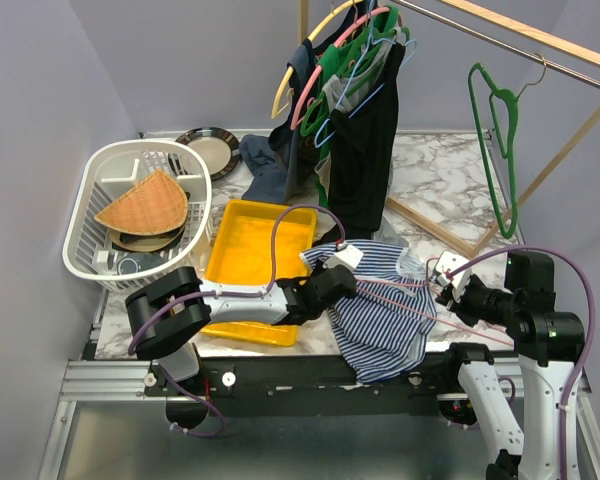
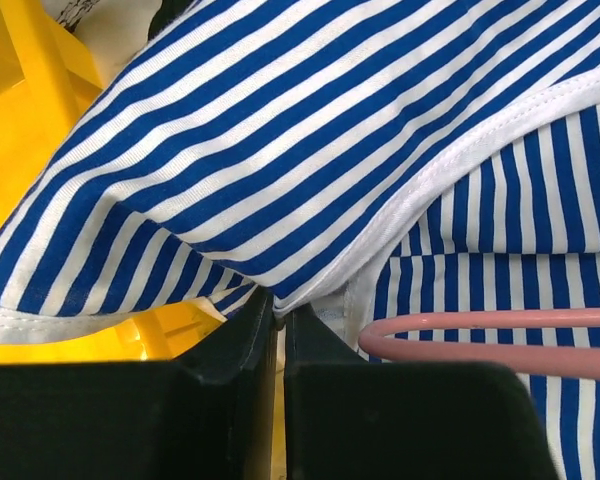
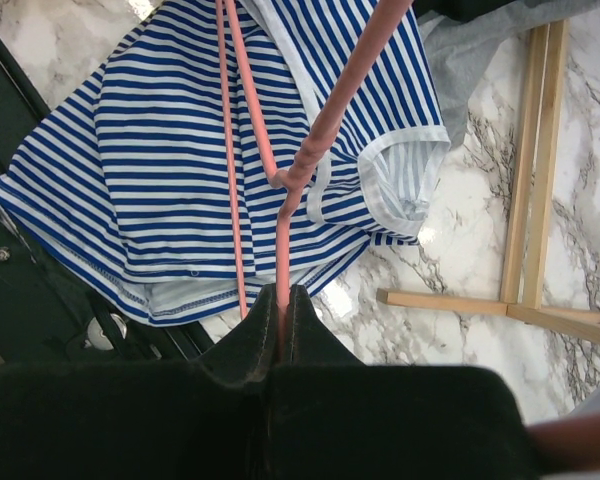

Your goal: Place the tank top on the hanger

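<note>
The striped tank top (image 1: 380, 305) lies crumpled at the table's front edge, partly hanging over it. My left gripper (image 1: 332, 283) is shut on its white-edged hem (image 2: 277, 297). The thin pale-pink hanger (image 1: 395, 295) runs across the top of the cloth. My right gripper (image 1: 450, 285) is shut on one of the hanger's arms, just beside the neck (image 3: 282, 290), and the other arm lies over the tank top (image 3: 180, 170). One pink hanger end (image 2: 480, 335) shows beside my left fingers.
A yellow tray (image 1: 250, 250) lies under my left arm. A white dish basket (image 1: 135, 205) stands at the left. A wooden rack (image 1: 500, 200) with dark clothes (image 1: 365, 150) and a green hanger (image 1: 500, 130) stands behind. A grey cloth (image 3: 500, 40) lies by the rack's foot.
</note>
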Robot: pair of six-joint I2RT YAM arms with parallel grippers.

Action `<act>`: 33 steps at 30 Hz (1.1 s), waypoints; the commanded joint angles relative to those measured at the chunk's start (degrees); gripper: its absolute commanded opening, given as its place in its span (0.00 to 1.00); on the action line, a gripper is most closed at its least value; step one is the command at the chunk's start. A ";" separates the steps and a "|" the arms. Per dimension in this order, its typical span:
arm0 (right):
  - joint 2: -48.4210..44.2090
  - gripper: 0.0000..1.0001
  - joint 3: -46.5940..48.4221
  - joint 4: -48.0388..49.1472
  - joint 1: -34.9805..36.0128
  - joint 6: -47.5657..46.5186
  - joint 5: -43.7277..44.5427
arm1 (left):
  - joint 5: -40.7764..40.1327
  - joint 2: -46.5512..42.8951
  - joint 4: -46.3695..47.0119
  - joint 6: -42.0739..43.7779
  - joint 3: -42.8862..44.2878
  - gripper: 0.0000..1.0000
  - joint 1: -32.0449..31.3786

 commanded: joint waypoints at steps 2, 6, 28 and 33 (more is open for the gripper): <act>0.02 0.00 -0.92 -4.46 -0.36 -0.25 0.56 | 0.73 -3.47 -0.47 0.40 -0.87 0.15 0.14; 0.11 0.00 -1.80 -4.28 -0.36 -0.25 0.39 | 1.79 -5.40 -0.56 0.84 -1.84 0.44 0.05; 7.67 0.01 -3.21 4.68 -0.36 2.56 0.12 | -0.14 -1.10 -1.79 -0.92 -2.81 0.42 0.31; 9.07 0.01 -3.38 6.79 -0.36 3.52 0.39 | -0.84 0.48 -1.96 -1.10 -2.46 0.25 0.58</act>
